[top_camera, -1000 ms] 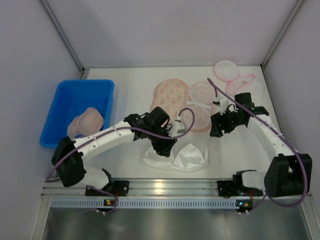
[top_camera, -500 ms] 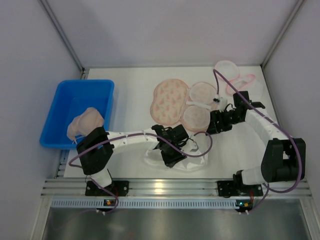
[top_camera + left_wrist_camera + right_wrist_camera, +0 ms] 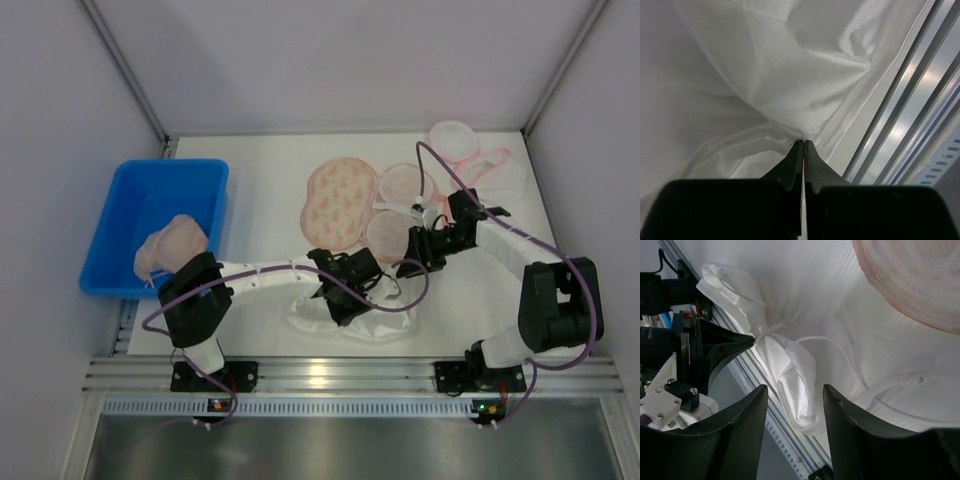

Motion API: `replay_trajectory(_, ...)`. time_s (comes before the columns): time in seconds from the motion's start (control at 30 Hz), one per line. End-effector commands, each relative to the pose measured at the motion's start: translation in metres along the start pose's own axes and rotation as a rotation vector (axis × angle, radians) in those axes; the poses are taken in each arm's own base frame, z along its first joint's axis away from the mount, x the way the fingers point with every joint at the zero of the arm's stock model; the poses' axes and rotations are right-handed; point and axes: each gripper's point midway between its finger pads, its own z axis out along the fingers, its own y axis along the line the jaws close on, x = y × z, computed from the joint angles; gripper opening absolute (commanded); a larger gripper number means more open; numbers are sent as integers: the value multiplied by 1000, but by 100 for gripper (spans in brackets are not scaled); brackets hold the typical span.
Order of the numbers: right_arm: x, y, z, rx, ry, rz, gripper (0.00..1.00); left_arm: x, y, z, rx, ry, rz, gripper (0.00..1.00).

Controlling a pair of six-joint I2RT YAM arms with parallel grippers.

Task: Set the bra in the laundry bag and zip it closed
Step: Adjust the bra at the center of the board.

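White table (image 3: 260, 190) is carrying the bra (image 3: 805, 75), which the left gripper (image 3: 803, 144) is pinching tightly by a fold, while the right gripper (image 3: 795, 390) is hovering just above it with jaws apart, needing a firm second hold before lifting toward the laundry bag (image 3: 390, 232) just beyond.

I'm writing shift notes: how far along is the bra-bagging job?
Nothing is finished: the bra lies outside the laundry bag. In hand: the left gripper is shut on the bra, the right gripper open nearby. Left to do: bagging, then zipping.
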Motion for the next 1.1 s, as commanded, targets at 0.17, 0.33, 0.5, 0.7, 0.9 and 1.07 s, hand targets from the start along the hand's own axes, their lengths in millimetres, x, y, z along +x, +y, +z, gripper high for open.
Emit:
replay_trajectory(0.17,-4,13,8,-41,-4,-74,44,-16,20,-56,-130,-172,-10,0)
replay_trajectory(0.33,-5,12,7,-27,-3,-73,42,-17,26,-79,-179,-236,-17,0)
replay_trajectory(0.5,-7,11,6,-18,-3,-78,42,-9,29,-90,-182,-266,-20,0)
replay_trajectory(0.7,-9,9,5,-7,3,-79,42,15,21,-82,-142,-229,-6,0)
replay_trajectory(0.9,-13,3,-3,61,11,-117,49,31,25,-59,-126,-126,-54,20)
replay_trajectory(1.07,-13,-29,-27,238,45,-232,50,6,34,-91,-77,-264,-104,37)
